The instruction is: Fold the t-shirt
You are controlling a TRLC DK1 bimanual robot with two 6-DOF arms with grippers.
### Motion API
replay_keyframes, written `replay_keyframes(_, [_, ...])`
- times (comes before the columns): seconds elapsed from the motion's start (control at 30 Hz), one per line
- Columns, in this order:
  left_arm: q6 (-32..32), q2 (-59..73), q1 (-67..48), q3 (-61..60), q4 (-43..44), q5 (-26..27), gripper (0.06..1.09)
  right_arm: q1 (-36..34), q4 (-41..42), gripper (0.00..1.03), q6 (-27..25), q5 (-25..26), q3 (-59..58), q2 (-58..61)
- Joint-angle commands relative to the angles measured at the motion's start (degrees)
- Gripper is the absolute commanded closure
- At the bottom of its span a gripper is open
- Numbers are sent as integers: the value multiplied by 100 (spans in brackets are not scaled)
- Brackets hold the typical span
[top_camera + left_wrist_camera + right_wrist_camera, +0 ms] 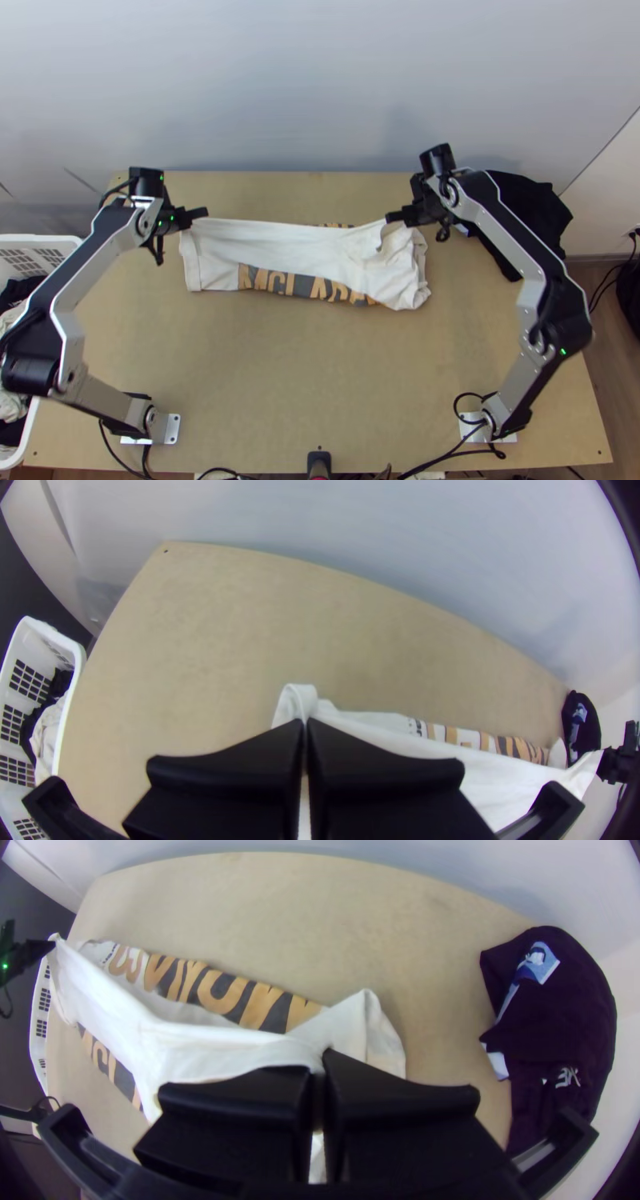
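Left gripper (200, 213) had its two fingers pressed together on one corner of the white t-shirt (280, 240); the right gripper (394, 217), level with it across the table (280, 376), pinched a bit of the same cloth between its fingertips; from one gripper to the other the shirt's edge ran nearly straight, pulled out into a long, narrow strip. On the side of the grippers toward the arms' bases the cloth hung or lay in a folded band, with grey and orange print (276, 282) along its near edge; more print lay on the far side of the stretched edge; just beside the right gripper that end of the shirt was bunched in loose folds. Beyond the right gripper, to its right, lay a dark garment (532, 208), crumpled; well to the left gripper's left stood a white basket (81, 660) with cloth in it.
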Motion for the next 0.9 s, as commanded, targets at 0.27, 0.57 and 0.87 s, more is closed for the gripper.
replay_keyframes(0.27, [4,1662,66,1491,31,-23,104,-234,-459,100,52,-1,1959,1759])
replay_keyframes(0.57, [-13,1934,39,1439,198,-15,96,-242,-477,95,579,-159,1924,1856])
replay_keyframes(0.87, [92,1829,-101,1421,-426,3,10,-207,-547,4,1309,-185,1775,1680])
